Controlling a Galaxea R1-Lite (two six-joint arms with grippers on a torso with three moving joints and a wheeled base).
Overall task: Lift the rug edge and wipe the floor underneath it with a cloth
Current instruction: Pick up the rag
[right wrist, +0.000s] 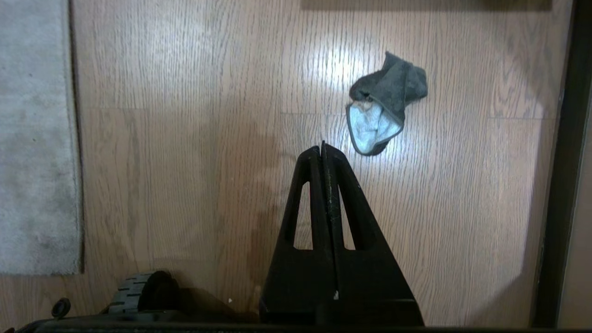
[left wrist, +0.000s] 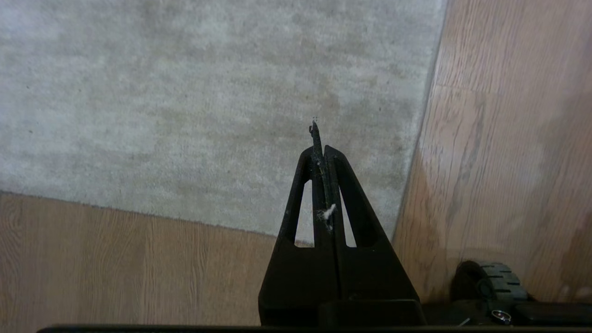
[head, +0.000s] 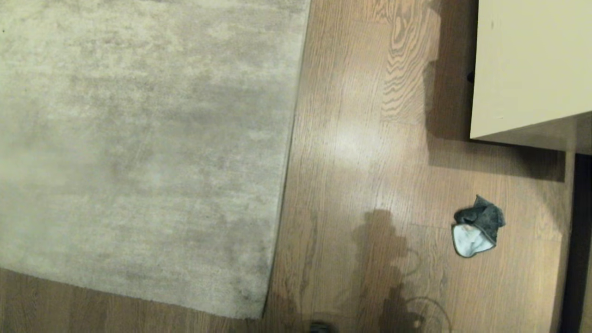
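Observation:
A large pale grey-beige rug lies flat at the left; its straight rug edge runs down the middle of the head view to a near corner. The floor is light-brown wood planks. The cloth, dark grey-green with a pale underside showing, lies crumpled on the floor at the right. Neither arm shows in the head view. My left gripper hangs shut above the rug, near its corner, holding nothing. My right gripper hangs shut above bare floor, with the cloth just ahead of its tips.
A cream-coloured cabinet stands at the far right, casting a shadow on the floor. A dark vertical strip borders the floor at the right. A wheel of my base shows near the rug.

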